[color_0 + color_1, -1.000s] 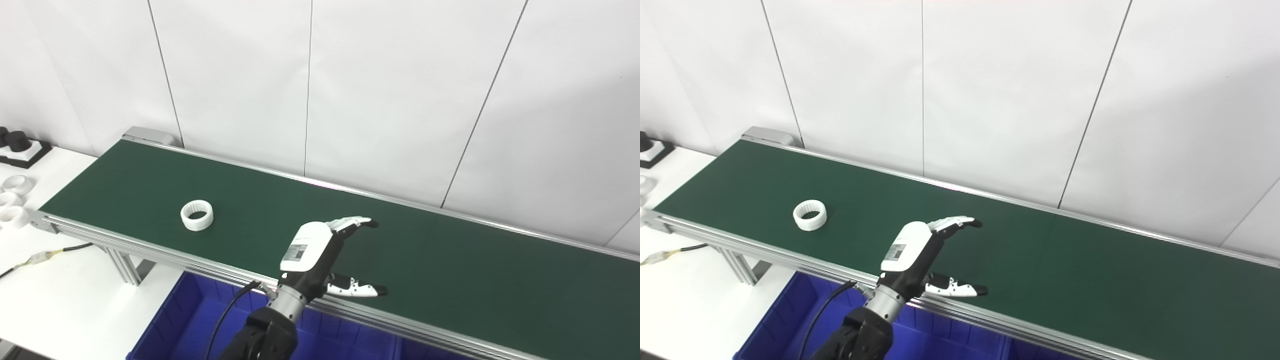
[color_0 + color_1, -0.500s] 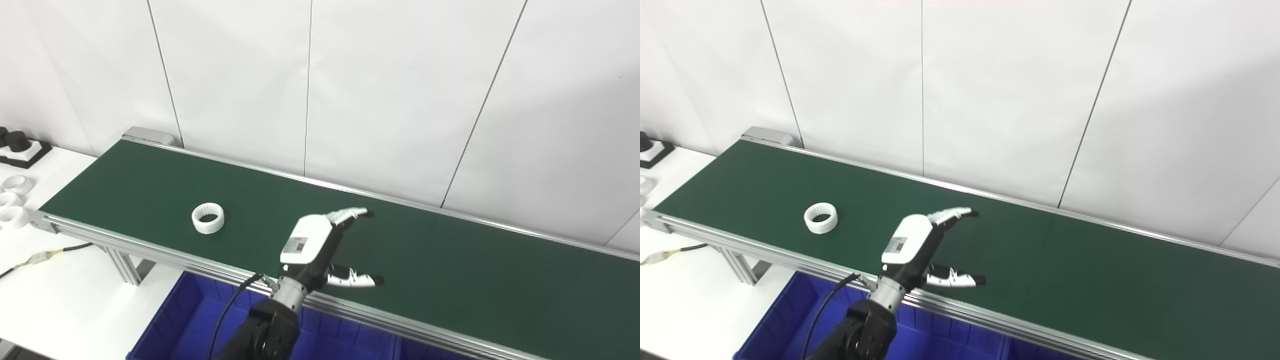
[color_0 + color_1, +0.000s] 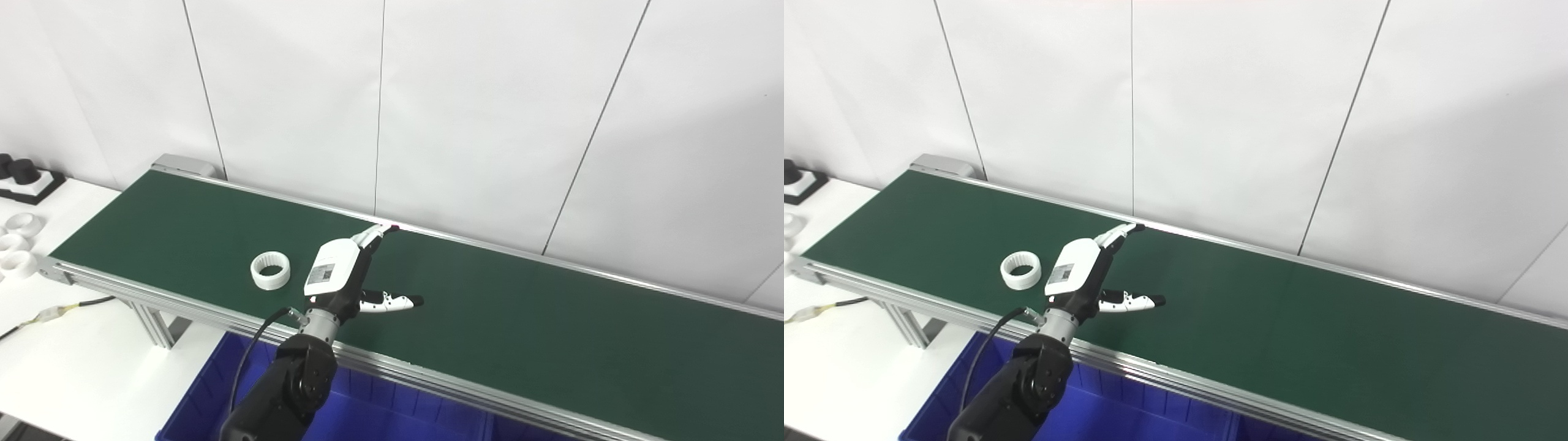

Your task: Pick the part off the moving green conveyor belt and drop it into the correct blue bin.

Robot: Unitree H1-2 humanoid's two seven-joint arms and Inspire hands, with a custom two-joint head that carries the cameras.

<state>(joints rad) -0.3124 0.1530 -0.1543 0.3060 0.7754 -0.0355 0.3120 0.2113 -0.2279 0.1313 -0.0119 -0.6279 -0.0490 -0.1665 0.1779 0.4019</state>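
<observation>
Lying just left of the left hand (image 3: 343, 278) (fingers spread, holding nothing), the white ring (image 3: 270, 271) rests on the belt (image 3: 551, 318).

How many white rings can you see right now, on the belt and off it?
4. One white ring lies on the green belt, left of the left hand. Three table rings sit at the far left edge, partly cropped, so more may be hidden.
</observation>
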